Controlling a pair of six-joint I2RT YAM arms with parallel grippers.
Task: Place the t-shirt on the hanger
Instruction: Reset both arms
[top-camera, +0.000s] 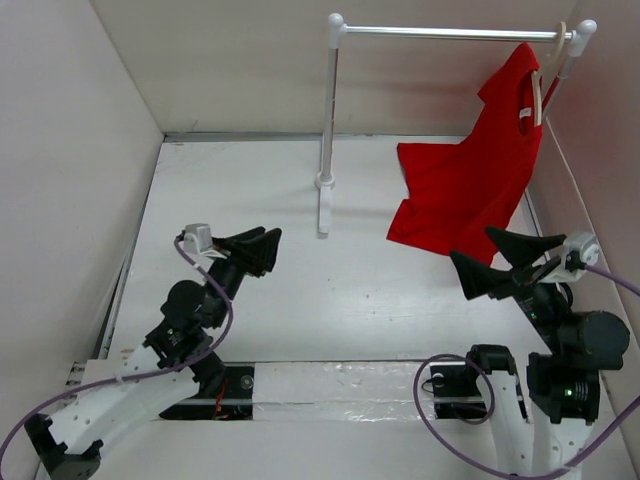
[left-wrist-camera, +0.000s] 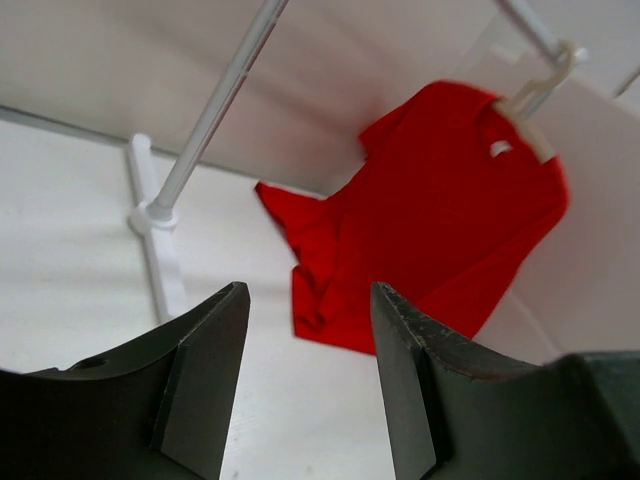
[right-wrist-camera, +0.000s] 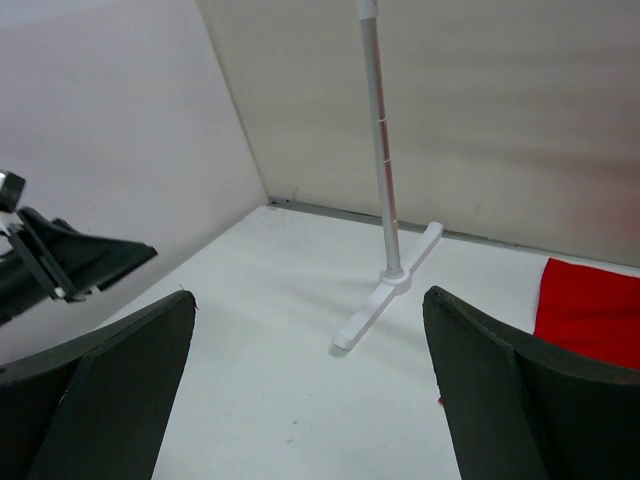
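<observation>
**One overhead cam, two wrist cams**

Top external: high, behind the arm bases, looking down over the whole worktop (top-camera: 300, 290), rack (top-camera: 327, 110) and t-shirt (top-camera: 470, 185), far off. Left wrist: low, close behind left fingers (left-wrist-camera: 200, 390), tilted up toward rack and t-shirt at back right. Right wrist: close behind right fingers (right-wrist-camera: 110, 390), facing back-left across worktop to rack foot; left fingers in shot. All three share the rack.

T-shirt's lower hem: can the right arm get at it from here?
Probably yes. The right gripper, fingers open and empty, sits well above the lower hem of the t-shirt, with nothing between them. Its hanger hangs on the rack, whose post stands well to the left.
</observation>
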